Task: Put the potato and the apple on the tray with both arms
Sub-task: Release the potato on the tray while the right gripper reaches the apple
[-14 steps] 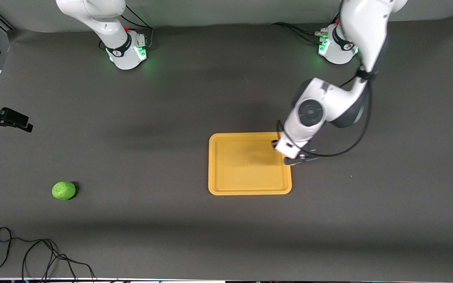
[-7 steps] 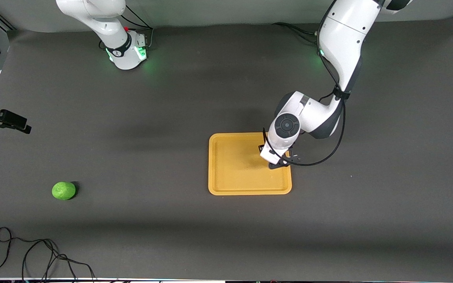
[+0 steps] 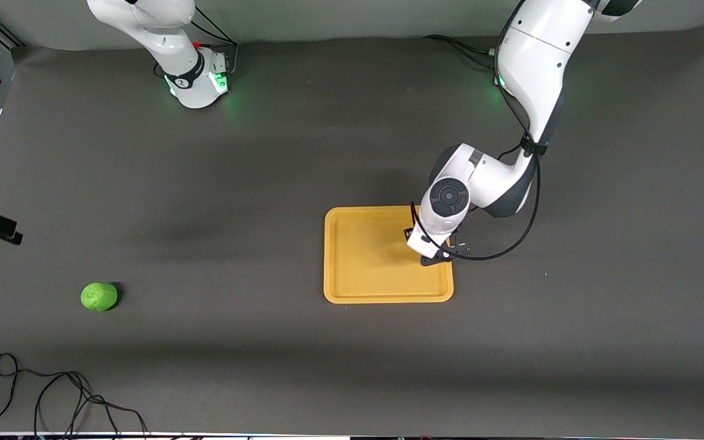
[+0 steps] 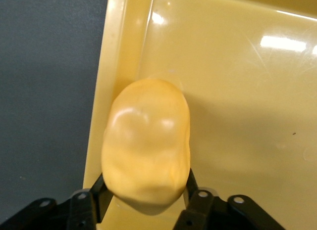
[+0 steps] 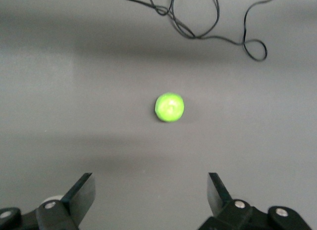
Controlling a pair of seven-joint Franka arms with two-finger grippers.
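On the table (image 3: 340, 366), your tray (image 3: 364, 256) lies toward the left arm's end. The left end effector (image 4: 146, 203) hangs low over the tray's edge there, opening around the potato (image 4: 147, 143), whose long axis runs along the rim; inward you have open floor. The apple (image 3: 99, 296) sits well apart toward the right arm's end, straight ahead of your right end effector (image 5: 151, 195), spread wide above bare table.
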